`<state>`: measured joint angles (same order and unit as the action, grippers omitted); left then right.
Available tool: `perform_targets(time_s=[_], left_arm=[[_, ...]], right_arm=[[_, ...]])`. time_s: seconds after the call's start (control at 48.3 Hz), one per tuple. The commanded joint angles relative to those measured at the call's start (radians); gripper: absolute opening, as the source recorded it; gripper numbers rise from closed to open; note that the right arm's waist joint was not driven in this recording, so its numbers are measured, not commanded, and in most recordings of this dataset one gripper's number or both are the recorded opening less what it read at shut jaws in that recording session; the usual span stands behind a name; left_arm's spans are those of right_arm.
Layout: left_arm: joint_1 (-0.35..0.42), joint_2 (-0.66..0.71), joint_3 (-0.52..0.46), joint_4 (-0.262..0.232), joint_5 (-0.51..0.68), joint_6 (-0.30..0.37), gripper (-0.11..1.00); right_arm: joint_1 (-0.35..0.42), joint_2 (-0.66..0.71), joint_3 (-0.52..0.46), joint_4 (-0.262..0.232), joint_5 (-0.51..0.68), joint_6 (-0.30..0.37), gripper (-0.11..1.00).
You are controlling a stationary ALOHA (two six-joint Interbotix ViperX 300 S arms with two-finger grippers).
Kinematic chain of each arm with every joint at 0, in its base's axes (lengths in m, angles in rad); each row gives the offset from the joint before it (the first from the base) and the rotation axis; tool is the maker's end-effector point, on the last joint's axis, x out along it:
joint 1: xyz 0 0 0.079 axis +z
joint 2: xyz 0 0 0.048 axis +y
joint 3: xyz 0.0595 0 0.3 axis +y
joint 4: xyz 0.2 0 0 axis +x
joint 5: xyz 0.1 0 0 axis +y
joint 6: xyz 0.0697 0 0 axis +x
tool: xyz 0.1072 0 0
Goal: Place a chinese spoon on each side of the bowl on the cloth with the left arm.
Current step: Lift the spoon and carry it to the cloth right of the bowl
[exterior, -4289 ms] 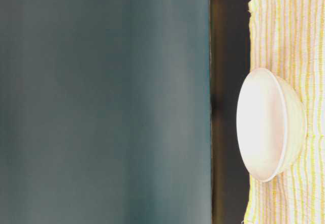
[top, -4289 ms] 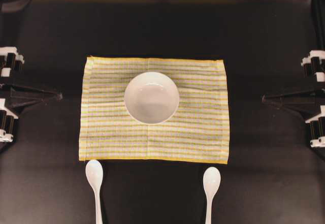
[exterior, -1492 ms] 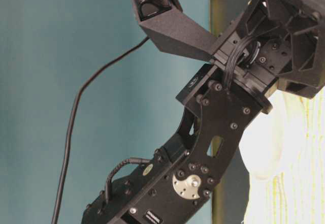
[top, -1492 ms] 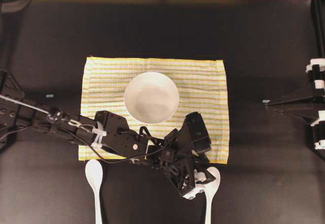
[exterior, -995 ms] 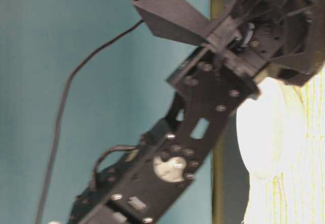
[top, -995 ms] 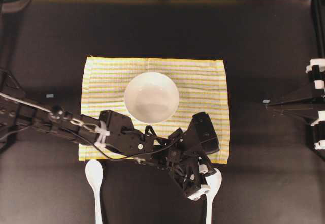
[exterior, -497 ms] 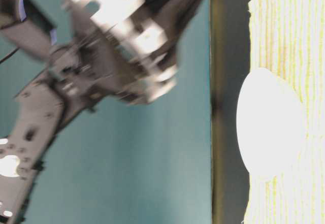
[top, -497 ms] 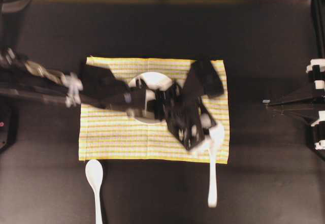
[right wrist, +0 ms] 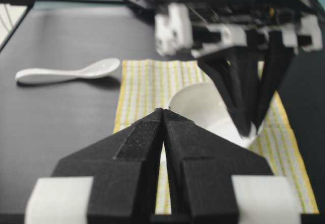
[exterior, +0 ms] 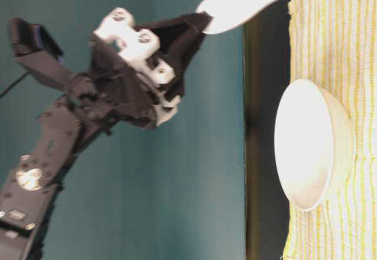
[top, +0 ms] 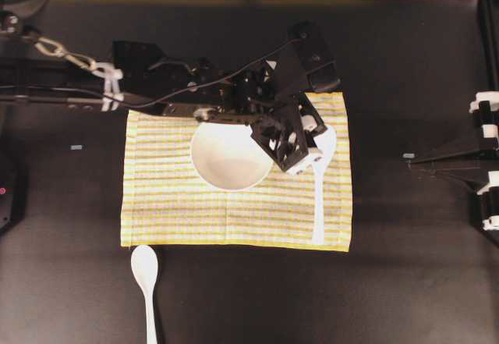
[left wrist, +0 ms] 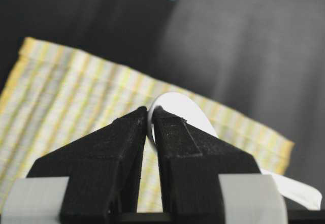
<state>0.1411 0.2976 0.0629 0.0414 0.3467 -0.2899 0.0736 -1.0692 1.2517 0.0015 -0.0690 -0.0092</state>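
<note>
- The left arm [top: 164, 94] reaches in from the left side of the dark table [top: 405, 71] and stretches over the far edge of the cloth [top: 179, 211].
- The left gripper [top: 309, 140] hangs above the cloth, just to the right of the bowl [top: 226, 161]. Its two fingers are pinching the scoop end of one chinese spoon [top: 319, 203].
- In the left wrist view the black fingers [left wrist: 106, 153] sit almost together, with the thin white scoop squeezed between them.
- This spoon's handle points toward the near edge of the cloth and ends just about at its yellow border. In the table-level view the scoop [exterior: 227, 9] is lifted up off the table, so the spoon hangs tilted.
- The bowl sits on the cloth, a bit toward the far side. The arm's black parts cover a small part of its far rim from above.
- The other chinese spoon [top: 146, 281] lies flat on the bare table, just past the cloth's near left corner, scoop toward the cloth.
- The right gripper [right wrist: 163, 117] rests at the right side of the table, well apart from the cloth. Its fingers are pressed together and hold nothing.
- A green wall [exterior: 147, 201] stands behind the table.
</note>
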Motion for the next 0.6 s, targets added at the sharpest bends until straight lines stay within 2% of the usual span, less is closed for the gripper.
perform_targets(time_s=[0.0, 0.58], left_arm=[[0.006, 0.012, -0.012, 0.003, -0.020, 0.012, 0.07], [0.038, 0.077, 0.009, 0.003, -0.074, 0.028, 0.07]], right_arm=[[0.000, 0.005, -0.006, 0.002, -0.005, -0.006, 0.01], [-0.002, 0.005, 0.005, 0.002, -0.005, -0.002, 0.01]])
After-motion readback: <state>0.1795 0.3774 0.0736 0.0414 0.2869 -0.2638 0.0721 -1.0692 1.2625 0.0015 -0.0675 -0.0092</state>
